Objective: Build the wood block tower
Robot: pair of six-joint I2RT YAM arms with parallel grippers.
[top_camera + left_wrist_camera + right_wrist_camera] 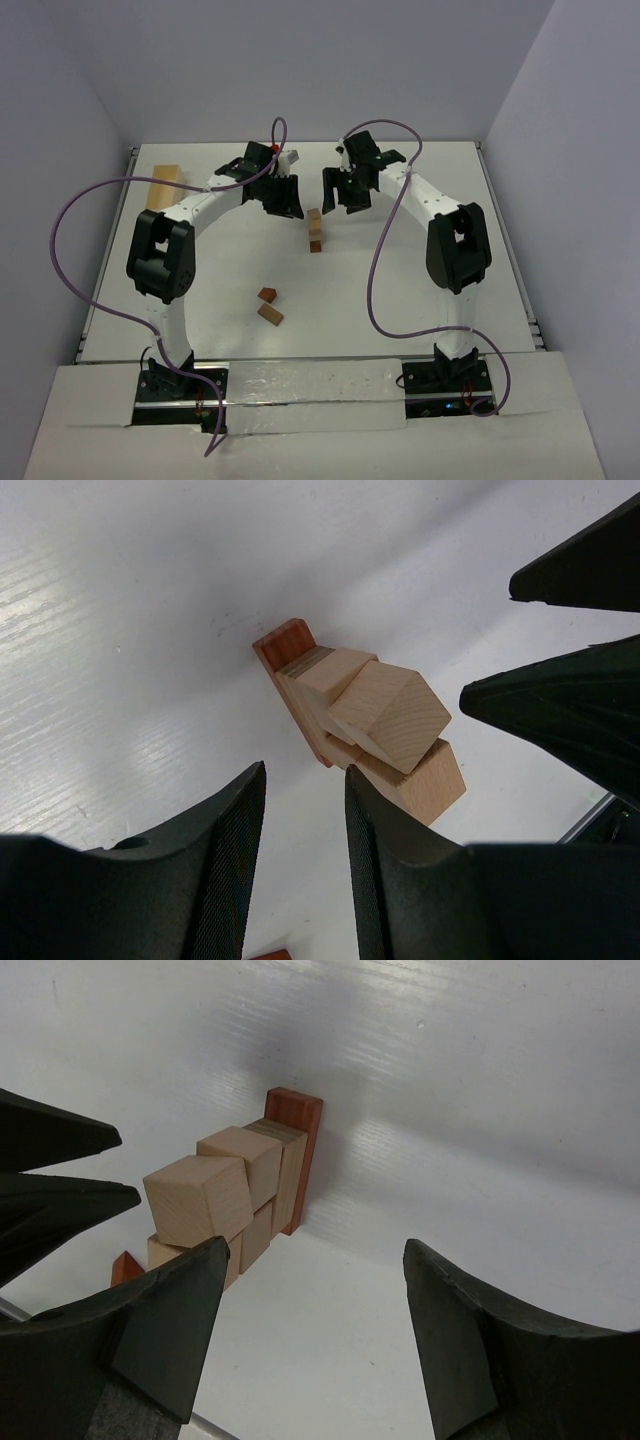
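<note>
- On the white table (pixel 420 300), near centre, a small reddish-brown wooden block (pixel 268 294) lies just beside a tan wooden block (pixel 271 314).
- Mid-table stands the tower (pixel 316 230), a narrow stack of tan and reddish-brown blocks. Its top cube (pixel 390 715) sits twisted.
- Left gripper (pixel 305 780): jaws narrowly parted, empty, beside the tower.
- Right gripper (pixel 315 1260): jaws wide, empty, on the opposite side.
- A pale wooden rectangular box (pixel 166 185) lies far left.

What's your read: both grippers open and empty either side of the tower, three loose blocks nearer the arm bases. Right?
Two loose blocks, not three; the top external view shows it. Otherwise yes: left gripper and right gripper open and empty either side of the tower.
</note>
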